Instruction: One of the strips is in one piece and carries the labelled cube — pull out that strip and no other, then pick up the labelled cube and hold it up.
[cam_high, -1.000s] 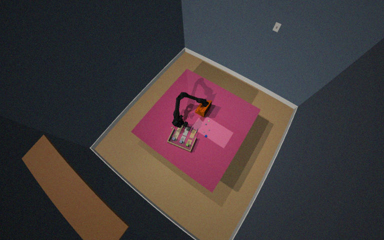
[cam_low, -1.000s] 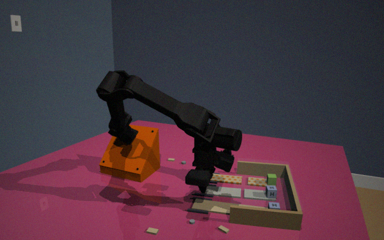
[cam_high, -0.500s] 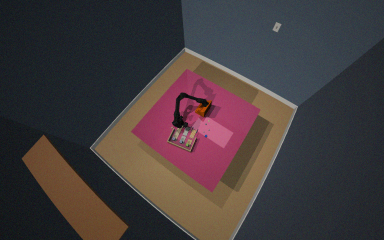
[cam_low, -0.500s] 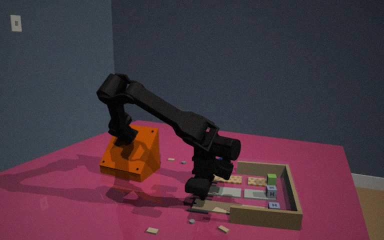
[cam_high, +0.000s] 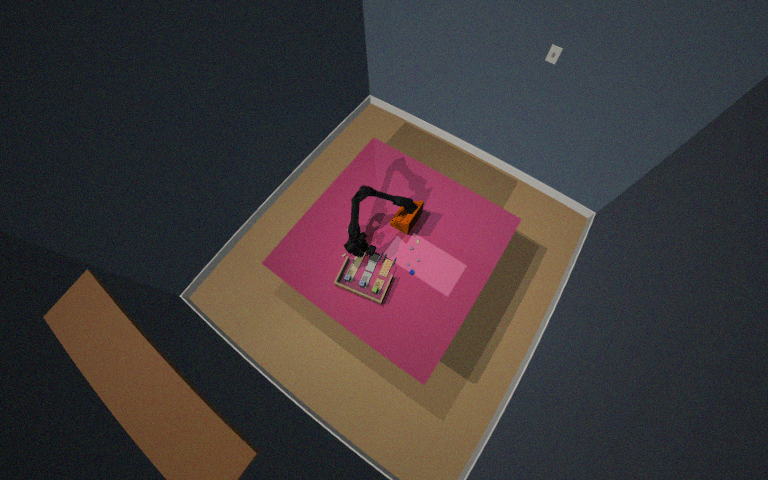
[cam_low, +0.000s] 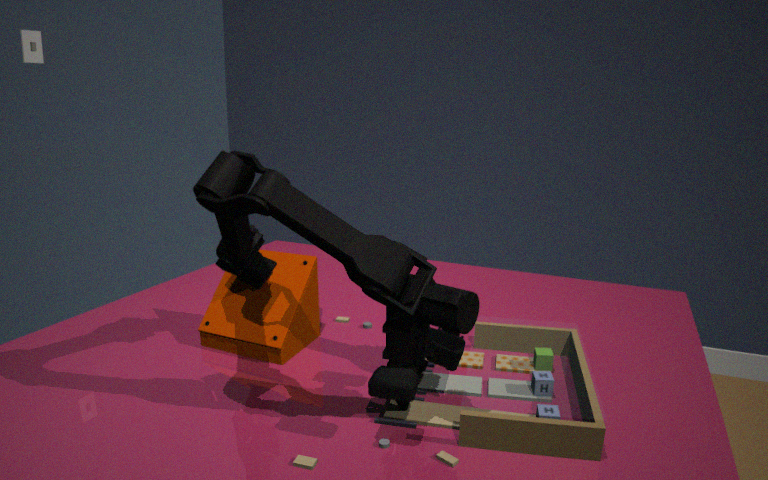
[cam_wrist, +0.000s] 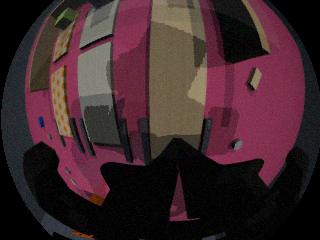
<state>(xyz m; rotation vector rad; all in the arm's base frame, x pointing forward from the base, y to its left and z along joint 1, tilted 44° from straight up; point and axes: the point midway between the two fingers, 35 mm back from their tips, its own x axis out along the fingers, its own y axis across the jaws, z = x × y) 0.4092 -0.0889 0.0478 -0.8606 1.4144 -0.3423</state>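
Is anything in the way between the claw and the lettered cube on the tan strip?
Nothing visible. The gripper sits shut at the tan strip's near end, outside the wooden tray; the H cube rests at its far end. Only bare strip lies between them, and the tray's wall runs alongside, not across.

From high above we see a magenta table top (cam_high: 362, 316) set on a tan floor (cam_high: 317, 390) edged by a pale skirting, with dark walls around and a small light switch plate (cam_high: 553, 54) on the blue wall. The black arm (cam_high: 362, 212) rises from an orange wedge-shaped base (cam_high: 406, 217) and bends down to the open end of a wooden tray (cam_high: 363, 290). Inside the tray we make out what seem to be three strips side by side, too small to tell apart. A paler rectangle (cam_high: 433, 266) lies just beside the tray, with a few tiny bits and a blue dot (cam_high: 411, 272) scattered on it.
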